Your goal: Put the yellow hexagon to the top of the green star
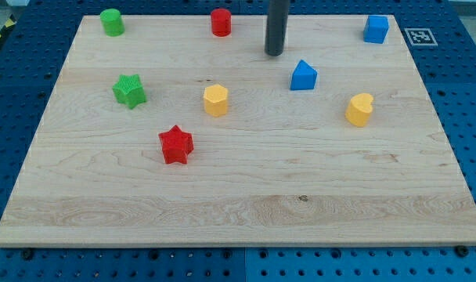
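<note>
The yellow hexagon (215, 100) stands left of the board's middle. The green star (129, 91) lies to its left, well apart from it. My tip (275, 53) rests on the board near the view's top, up and to the right of the yellow hexagon, touching no block. The blue triangular block (304, 75) is just right of and below the tip.
A red star (175, 144) lies below and left of the hexagon. A green cylinder (111, 22) and a red cylinder (221, 22) stand along the top edge. A blue cube (376, 29) is at top right. A yellow heart block (359, 110) is at right.
</note>
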